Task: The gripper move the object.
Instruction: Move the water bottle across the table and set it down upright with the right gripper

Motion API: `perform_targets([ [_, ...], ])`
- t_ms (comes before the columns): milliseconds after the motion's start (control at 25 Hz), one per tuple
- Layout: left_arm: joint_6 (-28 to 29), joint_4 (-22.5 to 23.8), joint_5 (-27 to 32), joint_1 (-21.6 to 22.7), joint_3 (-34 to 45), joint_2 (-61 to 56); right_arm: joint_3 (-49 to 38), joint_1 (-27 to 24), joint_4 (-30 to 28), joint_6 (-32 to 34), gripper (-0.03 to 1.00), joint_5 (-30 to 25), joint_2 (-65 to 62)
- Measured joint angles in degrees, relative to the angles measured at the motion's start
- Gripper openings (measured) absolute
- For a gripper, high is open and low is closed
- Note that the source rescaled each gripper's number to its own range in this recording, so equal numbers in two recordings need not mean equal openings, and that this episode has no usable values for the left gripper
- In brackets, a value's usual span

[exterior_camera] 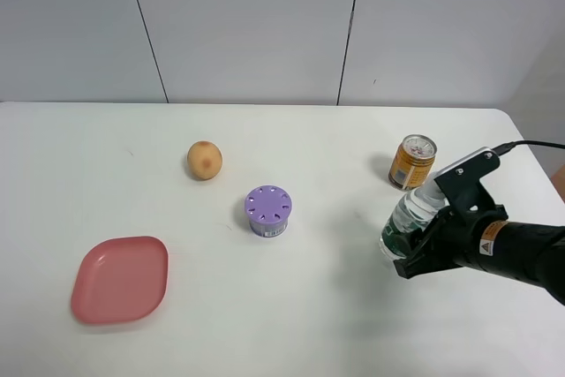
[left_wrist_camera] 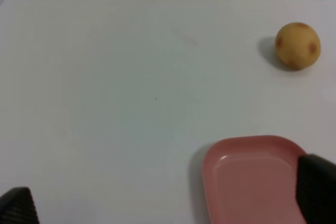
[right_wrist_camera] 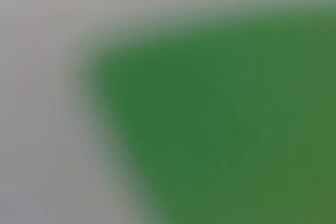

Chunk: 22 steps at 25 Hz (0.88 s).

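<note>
right gripper (exterior_camera: 411, 252): black claw clamped round the lower half of the bottle (exterior_camera: 410, 211), at the right side of the table (exterior_camera: 291, 333). arm comes in from the right edge. bottle sits just in front of the can (exterior_camera: 413, 162), close but not touching. cannot tell whether its base is on the table or lifted off. cap is partly hidden behind the gripper's white part.

right wrist view: only a blurred green patch against grey, too close to read.

left gripper (left_wrist_camera: 167, 195): not in the high view. in its own wrist view the two dark fingertips (left_wrist_camera: 316, 188) sit at opposite corners, spread wide, nothing between them but table and the plate's edge.

others: purple tub (exterior_camera: 267, 211) near mid-table, well left of the bottle. fruit (exterior_camera: 204, 160), round and yellow-brown, behind and left of the tub. pink plate (exterior_camera: 120, 278) at the front left, bare. all stand apart from each other.
</note>
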State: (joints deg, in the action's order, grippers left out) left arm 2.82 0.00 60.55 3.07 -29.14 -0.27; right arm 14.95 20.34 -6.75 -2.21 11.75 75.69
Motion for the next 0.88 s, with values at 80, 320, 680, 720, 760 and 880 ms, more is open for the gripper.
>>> perform_targets([
  [80, 0.0, 0.0, 0.0, 0.0, 0.0, 0.0, 1.64, 0.0, 0.0, 1.04, 0.0, -4.21, -2.64],
  [320, 0.0, 0.0, 0.0, 0.0, 0.0, 0.0, 13.08, 0.0, 0.0, 2.21, 0.0, -22.17, -7.49],
  [680, 0.0, 0.0, 0.0, 0.0, 0.0, 0.0, 30.53, 3.04, 0.0, 1.89, 0.0, -37.32, -7.66],
  [720, 0.0, 0.0, 0.0, 0.0, 0.0, 0.0, 31.86, 3.81, 0.0, 1.89, 0.0, -37.36, -7.42],
  [760, 0.0, 0.0, 0.0, 0.0, 0.0, 0.0, 33.09, 4.64, 0.14, 1.89, 0.0, -37.28, -6.89],
  [880, 0.0, 0.0, 0.0, 0.0, 0.0, 0.0, 36.44, 6.0, 0.43, 1.89, 0.0, -36.83, -2.66],
])
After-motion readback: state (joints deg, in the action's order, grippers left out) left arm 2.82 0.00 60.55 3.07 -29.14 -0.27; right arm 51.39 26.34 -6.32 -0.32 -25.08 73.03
